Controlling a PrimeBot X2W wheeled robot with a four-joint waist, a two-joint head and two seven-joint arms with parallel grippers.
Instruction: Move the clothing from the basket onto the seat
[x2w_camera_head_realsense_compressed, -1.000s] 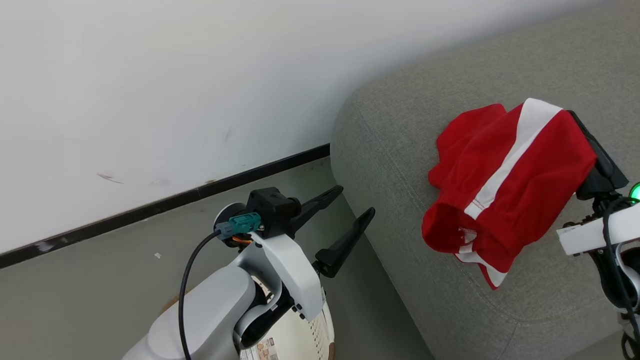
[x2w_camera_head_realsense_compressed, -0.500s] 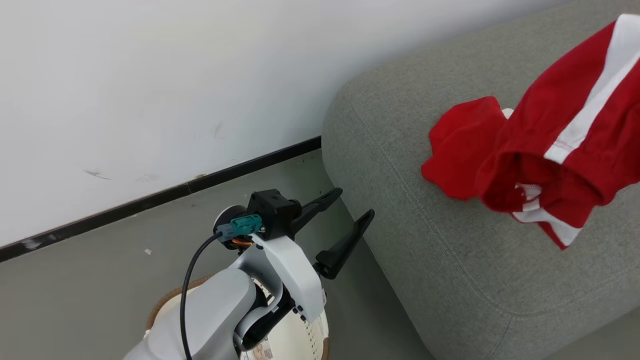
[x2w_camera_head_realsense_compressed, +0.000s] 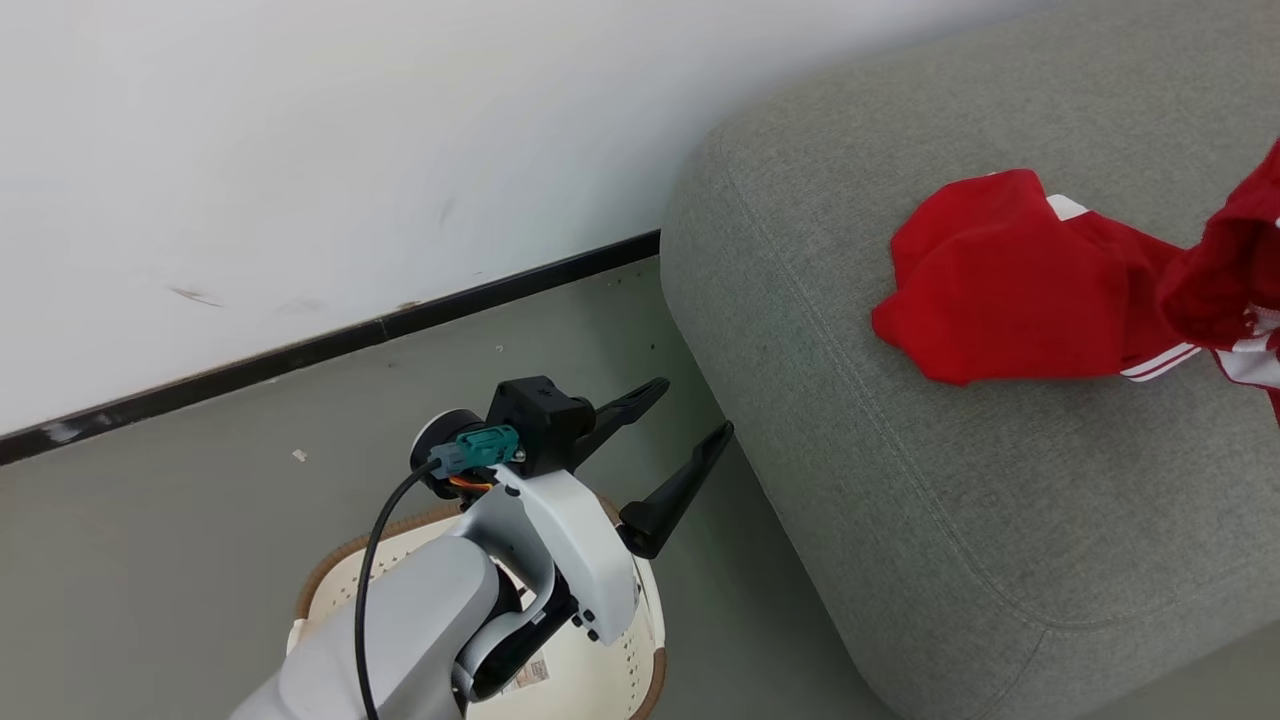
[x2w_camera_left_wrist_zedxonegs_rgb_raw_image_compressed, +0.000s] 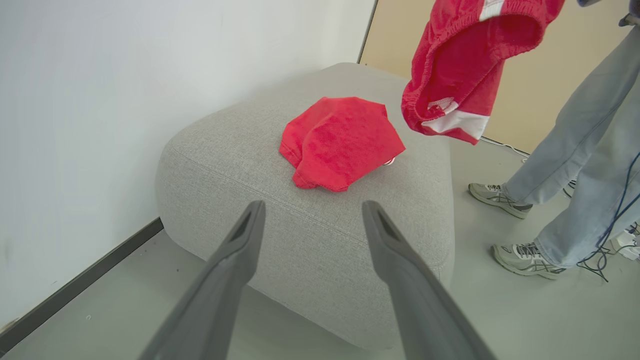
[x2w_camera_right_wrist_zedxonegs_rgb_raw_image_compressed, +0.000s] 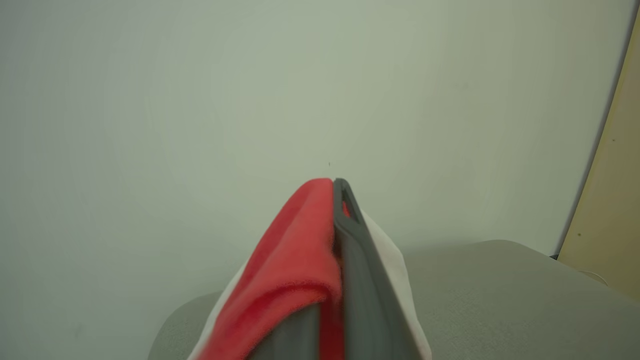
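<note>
One piece of red clothing (x2w_camera_head_realsense_compressed: 1000, 280) lies crumpled on the grey-green seat (x2w_camera_head_realsense_compressed: 900, 500), and it shows again as the red heap (x2w_camera_left_wrist_zedxonegs_rgb_raw_image_compressed: 345, 142) in the left wrist view. A second red garment with white bands (x2w_camera_left_wrist_zedxonegs_rgb_raw_image_compressed: 465, 75) hangs in the air above the seat's far side; its edge (x2w_camera_head_realsense_compressed: 1230, 280) enters the head view from the right. My right gripper (x2w_camera_right_wrist_zedxonegs_rgb_raw_image_compressed: 337, 182) is shut on this garment's red fabric (x2w_camera_right_wrist_zedxonegs_rgb_raw_image_compressed: 295, 250). My left gripper (x2w_camera_head_realsense_compressed: 690, 408) stands open and empty over the cream basket (x2w_camera_head_realsense_compressed: 320, 600), left of the seat, fingers toward it (x2w_camera_left_wrist_zedxonegs_rgb_raw_image_compressed: 314, 205).
A white wall with a dark baseboard (x2w_camera_head_realsense_compressed: 300, 355) runs behind the seat and basket. A person's legs in jeans and grey sneakers (x2w_camera_left_wrist_zedxonegs_rgb_raw_image_compressed: 575, 150) stand on the floor beyond the seat, with cables (x2w_camera_left_wrist_zedxonegs_rgb_raw_image_compressed: 610, 235) by the feet. A tan panel (x2w_camera_left_wrist_zedxonegs_rgb_raw_image_compressed: 540, 90) stands behind.
The head camera has shifted. The held garment has swung right to the picture's edge, uncovering the garment lying on the seat. My left gripper stays open in the same pose.
</note>
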